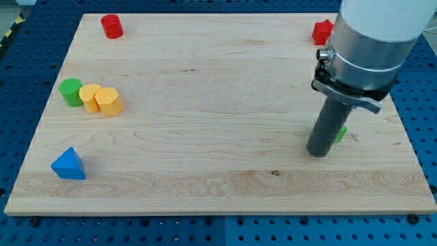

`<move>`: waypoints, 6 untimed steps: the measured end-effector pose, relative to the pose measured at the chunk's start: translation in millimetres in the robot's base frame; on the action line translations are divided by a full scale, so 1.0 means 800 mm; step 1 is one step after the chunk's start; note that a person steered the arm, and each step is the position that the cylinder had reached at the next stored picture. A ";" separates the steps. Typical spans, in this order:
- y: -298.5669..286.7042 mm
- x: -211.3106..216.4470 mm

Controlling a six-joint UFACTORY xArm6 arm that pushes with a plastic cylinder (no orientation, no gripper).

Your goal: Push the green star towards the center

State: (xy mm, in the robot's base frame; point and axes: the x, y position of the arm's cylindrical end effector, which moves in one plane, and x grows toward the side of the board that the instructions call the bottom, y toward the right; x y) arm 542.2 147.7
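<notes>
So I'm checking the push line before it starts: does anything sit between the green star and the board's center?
Nothing visible does. My tip is against the green star, on its left, mostly hiding it. The board toward the center holds no blocks.

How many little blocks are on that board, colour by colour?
Red: 2 (cylinder, block half hidden by the arm)
Green: 2 (cylinder, star behind my tip)
Yellow: 2 ()
Blue: 1 (triangle)
Total: 7

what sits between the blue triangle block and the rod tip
Nothing: in the camera view only bare board lies between the blue triangle and my tip, beside the green star.
</notes>
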 end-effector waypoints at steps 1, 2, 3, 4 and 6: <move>0.024 0.037; 0.050 0.041; 0.058 0.005; 0.059 -0.036; 0.010 -0.048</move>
